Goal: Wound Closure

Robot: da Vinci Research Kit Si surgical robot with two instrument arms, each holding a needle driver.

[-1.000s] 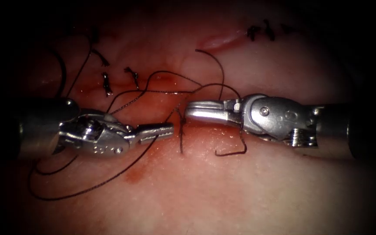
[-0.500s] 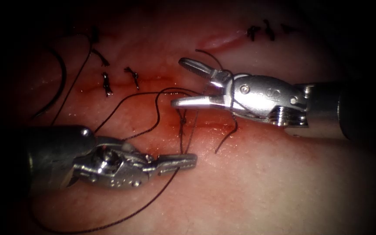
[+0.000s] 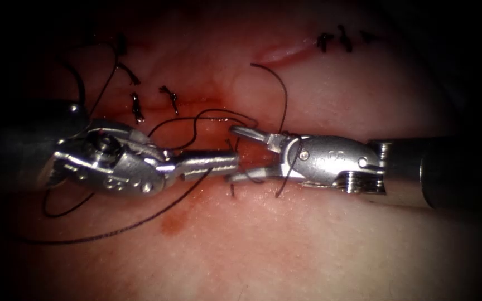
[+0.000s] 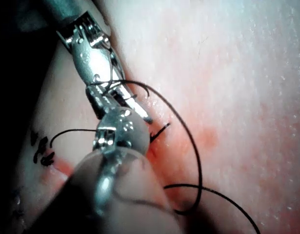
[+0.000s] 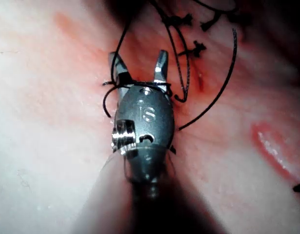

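The cut (image 3: 207, 106) runs across the tissue (image 3: 308, 239), wet with red fluid. My left tool (image 3: 213, 164) comes in level from the left, shut on the dark thread (image 3: 140, 223), which trails down and left. My right tool (image 3: 231, 154) faces it with jaws open, and the left tool's tip sits between them. A thread loop (image 3: 292, 161) is wound around the right tool just behind its jaws, as the right wrist view shows on the right tool (image 5: 137, 63). A dark curved arc (image 3: 80, 89), perhaps the needle, lies on the tissue at the far left, free of both tools.
Tied stitches with short cut ends (image 3: 136, 107) stand along the cut to the left, and more knots (image 3: 330, 42) at the upper right. A free thread end (image 3: 280, 89) arches above the right tool. A stitch tail (image 3: 231, 190) pokes out below the jaws.
The right tool's jaws opened, then it came down and left. The left tool dipped low with the thread, then rose back level, its tip now between the open jaws.
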